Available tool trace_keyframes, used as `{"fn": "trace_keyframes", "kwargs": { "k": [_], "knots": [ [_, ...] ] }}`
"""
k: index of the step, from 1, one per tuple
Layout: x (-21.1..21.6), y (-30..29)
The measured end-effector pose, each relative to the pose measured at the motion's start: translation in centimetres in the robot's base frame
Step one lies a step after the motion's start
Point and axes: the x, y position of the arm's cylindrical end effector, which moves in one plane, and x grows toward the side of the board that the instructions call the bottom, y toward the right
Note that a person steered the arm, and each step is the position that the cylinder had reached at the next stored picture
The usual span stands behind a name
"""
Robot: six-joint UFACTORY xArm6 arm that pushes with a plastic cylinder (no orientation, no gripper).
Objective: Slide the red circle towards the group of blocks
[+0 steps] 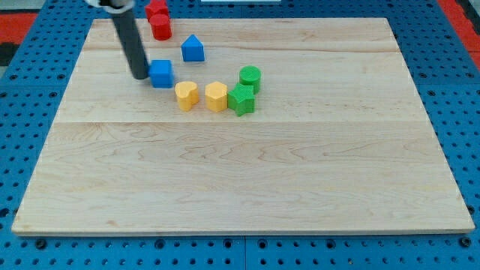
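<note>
Two red blocks stand at the board's top edge: a red circle point(161, 28) and, just above it, another red block point(157, 10) whose shape I cannot make out. My tip point(140, 76) rests on the board below and left of them, touching the left side of a blue cube point(161, 73). A blue house-shaped block point(193, 49) sits to the right of the red circle. Lower right lies a group: a yellow heart-like block point(187, 95), a yellow hexagon point(216, 97), a green star-like block point(241, 99) and a green circle point(250, 77).
The wooden board point(247, 172) lies on a blue perforated table point(30, 90). The rod rises from my tip toward the view's top left, passing left of the red blocks.
</note>
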Motion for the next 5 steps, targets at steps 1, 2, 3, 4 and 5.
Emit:
{"fn": "trace_keyframes", "kwargs": {
  "k": [1, 2, 3, 4, 5],
  "knots": [
    [0.0, 2.7],
    [0.0, 3.1],
    [-1.1, -2.8],
    [-3.6, -10.4],
    [-8.1, -12.9]
  ]
}}
